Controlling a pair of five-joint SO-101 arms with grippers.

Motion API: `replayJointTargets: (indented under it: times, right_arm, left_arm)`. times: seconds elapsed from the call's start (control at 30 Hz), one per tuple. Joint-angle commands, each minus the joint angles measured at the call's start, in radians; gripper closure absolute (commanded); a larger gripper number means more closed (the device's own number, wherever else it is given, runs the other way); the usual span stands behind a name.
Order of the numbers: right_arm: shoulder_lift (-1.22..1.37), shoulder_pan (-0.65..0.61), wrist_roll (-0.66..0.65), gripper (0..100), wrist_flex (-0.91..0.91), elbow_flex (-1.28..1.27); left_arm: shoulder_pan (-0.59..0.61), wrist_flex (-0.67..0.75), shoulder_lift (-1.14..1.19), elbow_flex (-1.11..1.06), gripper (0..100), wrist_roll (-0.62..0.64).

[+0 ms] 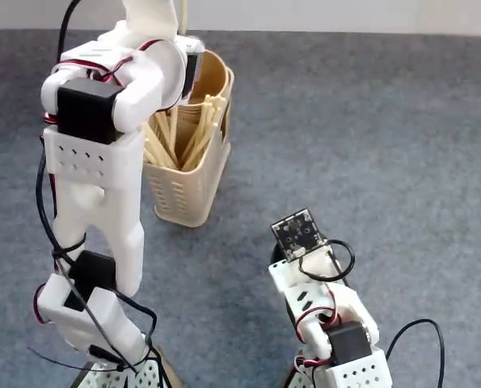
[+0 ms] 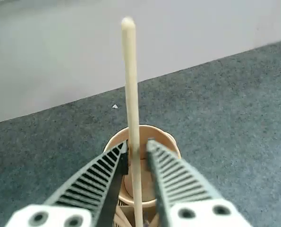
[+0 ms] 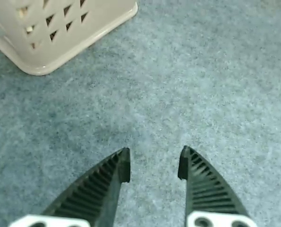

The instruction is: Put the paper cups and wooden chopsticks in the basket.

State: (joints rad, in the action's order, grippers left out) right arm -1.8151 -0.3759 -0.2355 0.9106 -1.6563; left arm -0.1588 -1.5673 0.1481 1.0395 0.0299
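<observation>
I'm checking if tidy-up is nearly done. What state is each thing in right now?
left gripper: starting to open around held chopstick
held chopstick: upright, above the paper cup
paper cup: inside the basket, open end up
basket: standing, holds other chopsticks leaning
right gripper: open, empty, over the carpet

The tabletop (image 1: 369, 145) has a grey cloth on it that looks fuzzy and rough, like carpet. The basket (image 1: 193, 190) at the far left is smooth tan plastic with little holes, the paper cup (image 1: 212, 77) in it is dull brown paper, and the chopsticks (image 1: 187, 133) are pale bare wood, like the wooden chopstick (image 2: 131, 94) in the left claw (image 2: 136, 151). The left arm (image 1: 103, 186) is smooth white plastic with a soft shine, and the left claw and right claw (image 3: 154, 165) are dull black plastic with ridges.
</observation>
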Motion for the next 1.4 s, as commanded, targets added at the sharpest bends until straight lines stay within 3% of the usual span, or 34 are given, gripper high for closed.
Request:
replayJointTargets:
  times: [0.0,0.17,0.37,0.47,0.6,0.7,0.83,0.93,1.03,1.23,1.37]
  right_arm:
    - [-0.015,0.007,-0.006,82.1,-0.016,-0.027]
    - [-0.015,0.007,-0.006,82.1,-0.016,-0.027]
    - [-0.015,0.016,-0.006,82.1,-0.012,-0.019]
    - [-0.015,0.084,-0.006,82.1,0.035,0.019]
    - [-0.015,0.148,-0.006,84.6,0.119,0.119]
    - [-0.016,0.151,-0.005,96.9,0.193,0.134]
    - [-0.016,0.154,-0.005,98.1,0.229,0.11]
    - [-0.016,0.154,-0.005,98.1,0.228,0.084]
    - [-0.016,0.154,-0.005,98.1,0.226,0.042]
    - [-0.016,0.154,-0.009,98.1,0.226,-0.027]
    - [-0.016,0.154,-0.011,98.0,0.225,-0.09]
  left_arm:
    - [-0.008,-0.003,-0.042,0.007,75,-0.006]
    - [0.024,-0.005,-0.157,0.004,74,-0.008]
    - [0.077,-0.199,-0.364,-0.004,74,-0.009]
    - [0.09,-0.219,-0.558,-0.14,78,-0.034]
    - [0.05,-0.213,-0.906,-0.602,80,-0.092]
    - [0.039,-0.16,-1.176,-1.112,80,-0.097]
    - [0.104,0.11,-1.564,-1.767,80,-0.126]
    - [0.173,0.311,-1.833,-2.118,80,-0.166]
    - [0.226,0.394,-2.008,-2.301,80,-0.204]
    - [0.242,0.428,-1.903,-2.437,80,-0.209]
    - [0.246,0.549,-1.903,-2.638,80,-0.213]
